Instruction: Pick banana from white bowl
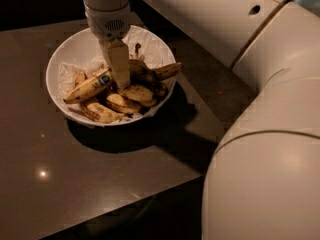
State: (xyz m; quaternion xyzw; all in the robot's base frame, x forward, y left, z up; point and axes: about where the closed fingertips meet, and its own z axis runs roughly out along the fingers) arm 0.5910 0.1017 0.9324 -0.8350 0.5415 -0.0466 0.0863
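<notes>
The white bowl (69, 47) sits on a dark table at the upper left, lined with crumpled white paper and holding several bananas. The banana (89, 87), long, yellow and speckled with a small blue sticker, lies at the left of the pile, pointing down-left. My gripper (121, 82) reaches straight down into the bowl from above. Its tip is among the bananas just right of the stickered banana's upper end. Shorter, browner bananas (131, 94) lie beneath and to the right of it.
The glossy dark brown table (75, 179) spreads in front of and left of the bowl. Its front edge runs diagonally at the lower middle. My large white arm (265, 134) fills the right side and the top.
</notes>
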